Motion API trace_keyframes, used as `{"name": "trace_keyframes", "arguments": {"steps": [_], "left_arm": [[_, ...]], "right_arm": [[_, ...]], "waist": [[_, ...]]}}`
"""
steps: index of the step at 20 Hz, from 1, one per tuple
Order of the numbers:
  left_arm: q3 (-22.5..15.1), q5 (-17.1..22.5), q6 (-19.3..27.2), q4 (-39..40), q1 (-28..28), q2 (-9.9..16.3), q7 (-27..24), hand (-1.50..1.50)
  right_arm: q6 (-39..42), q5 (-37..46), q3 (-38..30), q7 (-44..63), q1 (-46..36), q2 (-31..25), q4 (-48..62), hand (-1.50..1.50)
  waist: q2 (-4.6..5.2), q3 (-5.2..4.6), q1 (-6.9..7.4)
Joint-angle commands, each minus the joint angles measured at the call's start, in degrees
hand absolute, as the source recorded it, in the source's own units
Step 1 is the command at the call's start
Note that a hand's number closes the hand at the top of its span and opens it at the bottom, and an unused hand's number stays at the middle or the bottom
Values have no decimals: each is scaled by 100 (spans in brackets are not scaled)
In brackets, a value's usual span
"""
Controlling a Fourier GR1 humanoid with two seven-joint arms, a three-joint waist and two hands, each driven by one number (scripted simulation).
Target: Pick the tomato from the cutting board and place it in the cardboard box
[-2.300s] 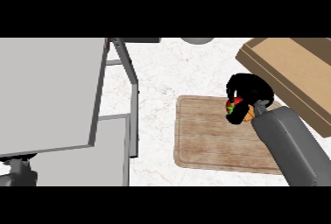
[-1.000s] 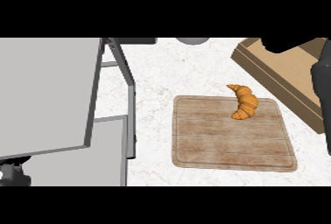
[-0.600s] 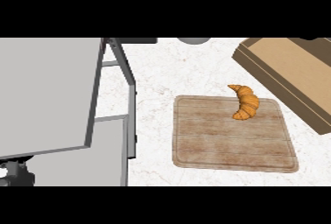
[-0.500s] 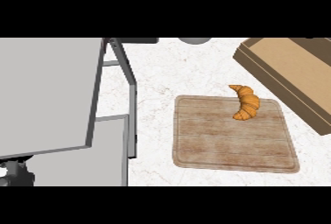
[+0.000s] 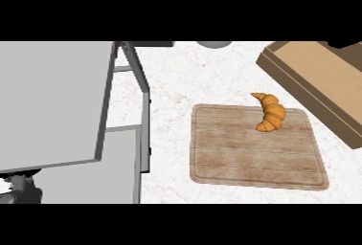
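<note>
One white marbled counter (image 5: 176,81) carries a wooden cutting board (image 5: 247,153), with a croissant (image 5: 270,112) lying at its far right corner. Beside it, a cardboard box (image 5: 311,72) sits angled; its inside can be seen. The tomato does not show, and only an edge of the right hand does, so fingers cannot be told.

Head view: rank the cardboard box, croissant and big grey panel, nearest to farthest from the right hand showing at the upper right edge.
1. cardboard box, upper right, beside the right hand.
2. croissant, on the cutting board's far right corner.
3. grey panel, far left.
</note>
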Motion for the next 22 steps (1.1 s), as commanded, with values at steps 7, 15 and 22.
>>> {"name": "trace_keyframes", "arguments": {"steps": [7, 15, 22], "left_arm": [[-43, -46, 3, 51, -145, -35, 49, 0], [149, 109, -136, 184, -205, 85, 55, 0], [102, 60, -21, -231, 58, 5, 149, 0]], "right_arm": [[44, -150, -406, -637, -212, -201, 2157, 150], [-476, -446, -721, -1353, -73, 70, 2734, -150], [-1130, -1780, -2063, -1988, 86, -131, 2377, -150]], "waist": [[65, 5, 93], [23, 5, 46], [-10, 20, -6]]}}
